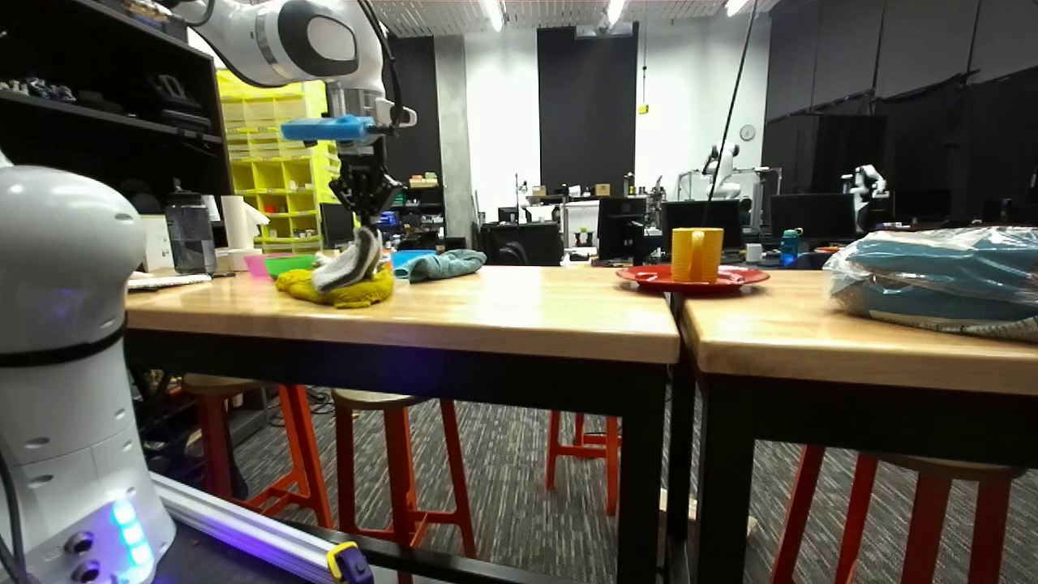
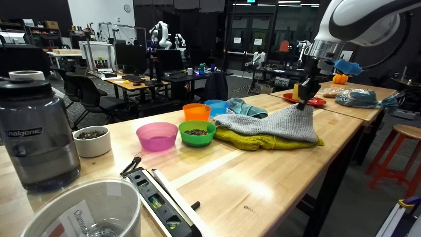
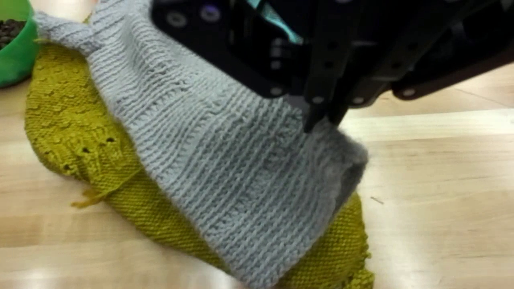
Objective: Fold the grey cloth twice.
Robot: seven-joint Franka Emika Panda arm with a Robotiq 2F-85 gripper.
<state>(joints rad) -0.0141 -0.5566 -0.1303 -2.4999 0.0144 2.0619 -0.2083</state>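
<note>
The grey cloth (image 2: 263,124) is knitted and lies over a mustard-yellow cloth (image 2: 253,141) on the table. In the wrist view, the grey cloth (image 3: 217,160) covers the middle of the yellow cloth (image 3: 160,216). My gripper (image 3: 323,122) is shut on one edge of the grey cloth, with the fabric between its fingertips. In both exterior views, this edge is raised above the yellow cloth, and the grey cloth (image 1: 353,266) slopes up to the gripper (image 1: 369,221). The far end of the grey cloth rests low near the green bowl (image 2: 196,140).
A pink bowl (image 2: 158,136), an orange bowl (image 2: 196,112), a blue bowl (image 2: 217,107) and a teal cloth (image 2: 248,108) are close by. A red plate (image 1: 641,277) with a yellow cup (image 1: 697,253) stands farther along. A bottle (image 2: 36,138) and a level (image 2: 158,204) lie at the near end.
</note>
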